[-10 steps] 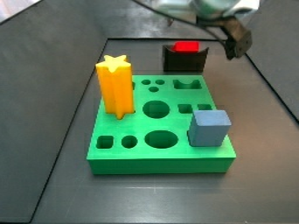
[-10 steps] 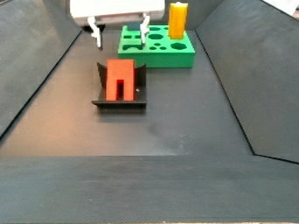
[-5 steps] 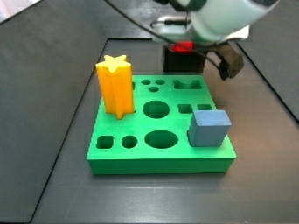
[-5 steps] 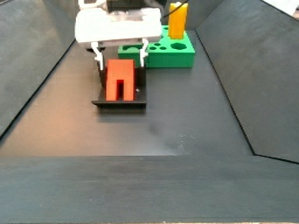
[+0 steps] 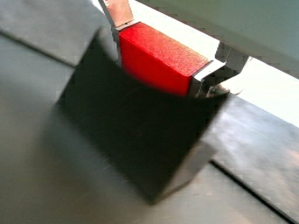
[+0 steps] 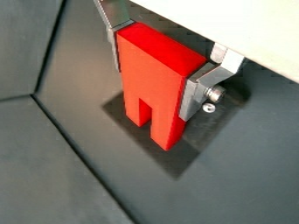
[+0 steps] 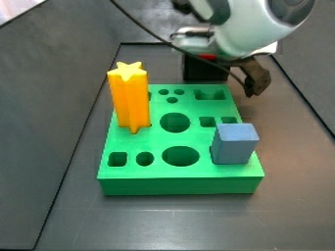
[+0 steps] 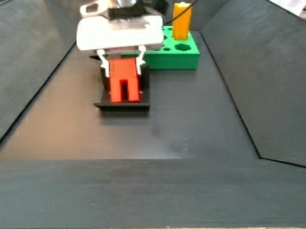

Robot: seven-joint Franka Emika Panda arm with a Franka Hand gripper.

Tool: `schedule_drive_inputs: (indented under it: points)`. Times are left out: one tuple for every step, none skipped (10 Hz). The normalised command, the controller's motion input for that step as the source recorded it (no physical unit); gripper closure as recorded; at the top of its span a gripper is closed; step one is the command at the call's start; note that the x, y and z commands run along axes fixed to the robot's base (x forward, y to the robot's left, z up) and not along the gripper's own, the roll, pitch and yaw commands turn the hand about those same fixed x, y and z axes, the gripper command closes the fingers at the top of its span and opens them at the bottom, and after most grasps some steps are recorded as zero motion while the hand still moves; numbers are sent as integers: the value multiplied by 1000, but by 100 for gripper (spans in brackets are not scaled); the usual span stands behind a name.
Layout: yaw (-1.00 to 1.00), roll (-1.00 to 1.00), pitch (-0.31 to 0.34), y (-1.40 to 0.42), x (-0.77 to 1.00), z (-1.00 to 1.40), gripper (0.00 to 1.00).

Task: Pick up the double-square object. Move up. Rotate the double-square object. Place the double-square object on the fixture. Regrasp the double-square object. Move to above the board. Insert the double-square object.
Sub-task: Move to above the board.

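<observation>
Here the tool (image 6: 163, 59) straddles the glossy red double-square block (image 6: 153, 79) lying on the dark notched fixture (image 8: 121, 100); silver fingers (image 5: 219, 72) at both flanks, contact unclear. Arm hides block in a side view.

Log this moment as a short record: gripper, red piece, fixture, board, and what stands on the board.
gripper: low over the fixture, fingers either side of the red piece; contact cannot be told
double-square object: red, resting on the fixture, groove showing in a wrist view
fixture: dark, on the floor near the board
board: green, many holes open
on board: yellow star upright; grey-blue cube
</observation>
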Motion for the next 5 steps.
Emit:
schedule_drive_inputs:
  points:
    - [143,-102,579,-29,322,1000,100]
    - [260,-82,506,-30,314,1000,100]
    - [345,-67,418,-31,312,1000,100]
    - [407,-47,294,-32,310,1000,100]
    - [419,-29,204,-35,310,1000,100]
